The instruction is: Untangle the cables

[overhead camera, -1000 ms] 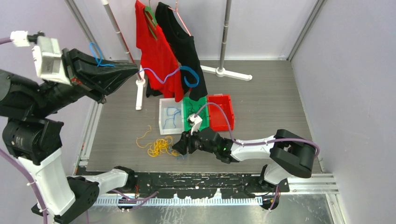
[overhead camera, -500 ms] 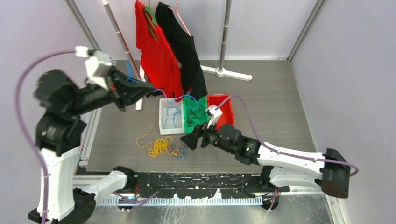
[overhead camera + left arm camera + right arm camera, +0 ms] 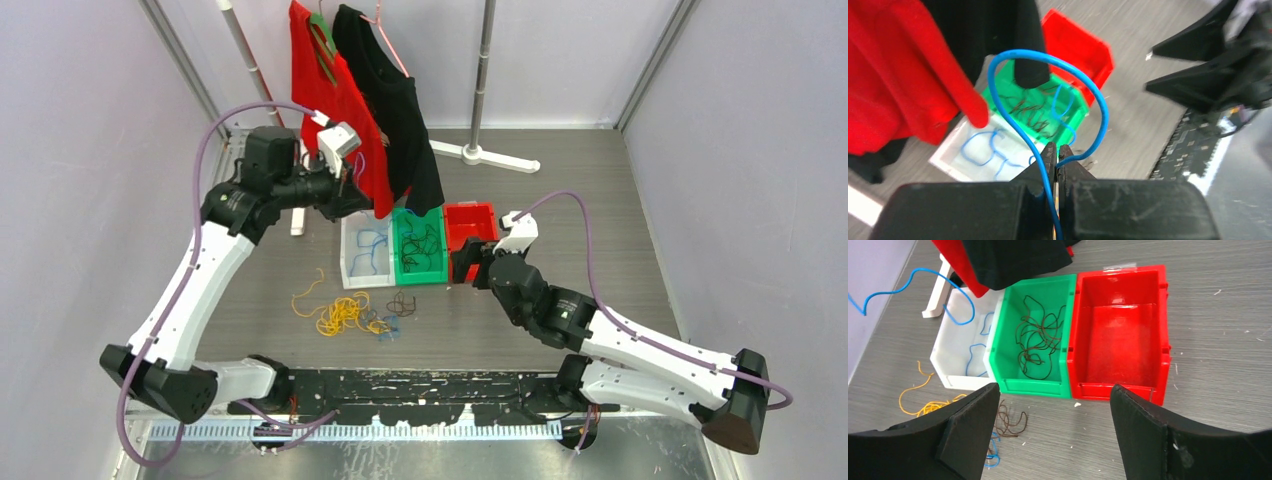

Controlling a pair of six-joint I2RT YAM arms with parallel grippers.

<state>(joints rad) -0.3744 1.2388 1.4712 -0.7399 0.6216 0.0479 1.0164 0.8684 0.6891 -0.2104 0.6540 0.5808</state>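
Left jaws pinch blue cable (image 3: 1023, 51) above white bin, by hanging red shirt (image 3: 320, 90); right jaws wide apart, empty. Grey wood-grain tabletop (image 3: 580, 200), yellow cables (image 3: 340, 313) loose near-left; lilac walls (image 3: 90, 100).

we log colours: blue cable (image 3: 1020, 50) | yellow-orange cables (image 3: 340, 313) on grey table (image 3: 590, 200) with fine streaked grain | dark brown cables (image 3: 1040, 340) in green bin (image 3: 1028, 386) | blue cords (image 3: 368, 248) in white bin (image 3: 950, 327) | red bin (image 3: 1120, 390), plain | red shirt (image 3: 325, 100), black shirt (image 3: 395, 90), both plain | purple hoses (image 3: 588, 245) on white-and-black arms (image 3: 650, 350)
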